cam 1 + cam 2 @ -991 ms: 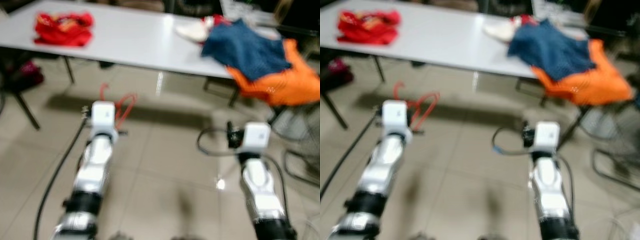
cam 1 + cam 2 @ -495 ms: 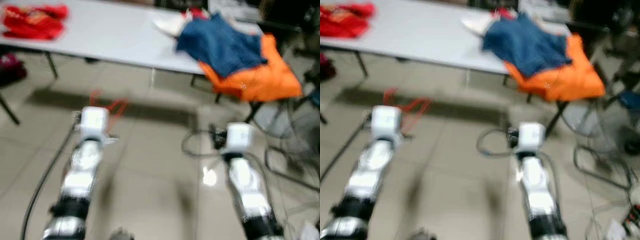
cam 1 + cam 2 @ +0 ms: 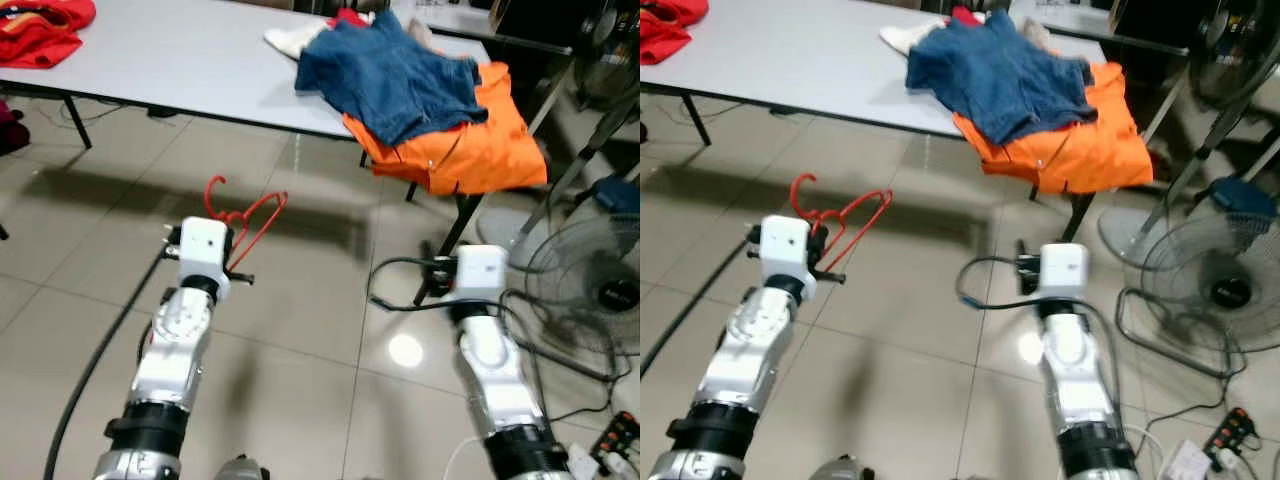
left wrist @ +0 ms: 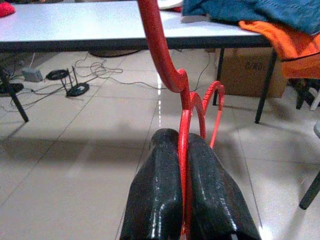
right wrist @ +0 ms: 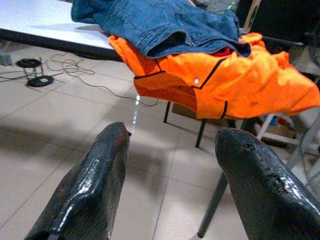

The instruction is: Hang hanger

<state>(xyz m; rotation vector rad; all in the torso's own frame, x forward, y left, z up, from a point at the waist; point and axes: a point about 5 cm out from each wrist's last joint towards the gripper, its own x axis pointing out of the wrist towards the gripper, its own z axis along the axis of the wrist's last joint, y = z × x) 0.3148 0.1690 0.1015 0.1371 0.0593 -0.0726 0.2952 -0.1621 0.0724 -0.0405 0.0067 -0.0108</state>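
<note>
Left claw [image 4: 182, 190] clamped on red hanger [image 3: 243, 215], short of tabletop [image 3: 180, 60]. Right claw [image 5: 172, 175] spread wide, empty. No legible writing.

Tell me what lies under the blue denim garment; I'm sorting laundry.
Under the blue denim garment lies an orange jacket, draped over the white table's edge. Anything beneath is hidden.

Bare tiled floor [image 3: 300, 300] lies open ahead of me. The worktop [image 3: 180, 60] bars the way beyond. A fan [image 3: 590, 290] and cables [image 3: 560, 360] crowd my right side.
</note>
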